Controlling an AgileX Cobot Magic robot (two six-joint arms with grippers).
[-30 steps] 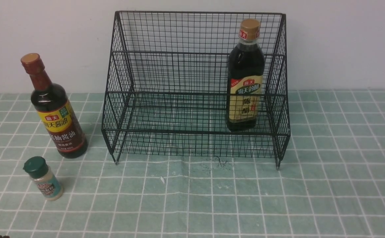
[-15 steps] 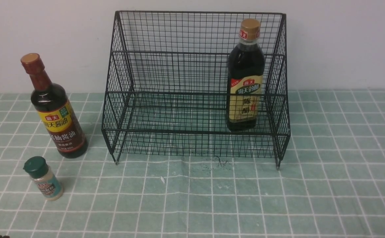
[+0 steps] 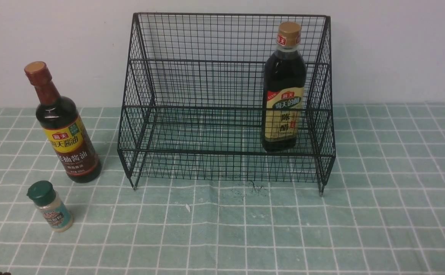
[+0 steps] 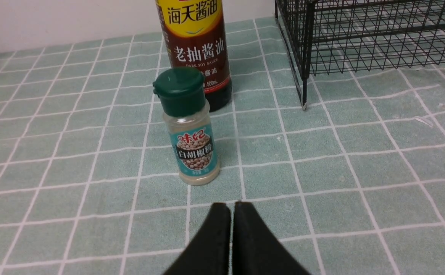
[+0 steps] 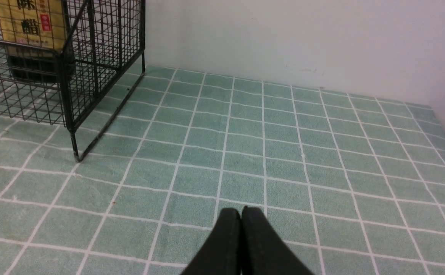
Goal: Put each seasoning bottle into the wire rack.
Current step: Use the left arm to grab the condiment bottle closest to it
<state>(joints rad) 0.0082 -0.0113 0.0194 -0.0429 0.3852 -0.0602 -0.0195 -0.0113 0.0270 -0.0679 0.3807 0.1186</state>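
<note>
While both our grippers [image 4: 232, 214] [image 5: 241, 217] stay shut | we see tan-capped dark glass bottle [image 3: 284, 95] inside black wire-mesh rack [image 3: 222, 154]

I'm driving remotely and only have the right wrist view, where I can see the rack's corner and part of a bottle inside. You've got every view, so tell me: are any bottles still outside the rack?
Observer: Yes, two. The soy sauce bottle and the green-capped shaker stand on the table, off the rack's left side.
Operator: Which of those is closer to the robot?
Observer: The shaker; the soy sauce bottle stands farther back.
Operator: And the bottle inside, what color is its cap?
Observer: Tan. The front view shows that bottle upright at the rack's right end.
</note>
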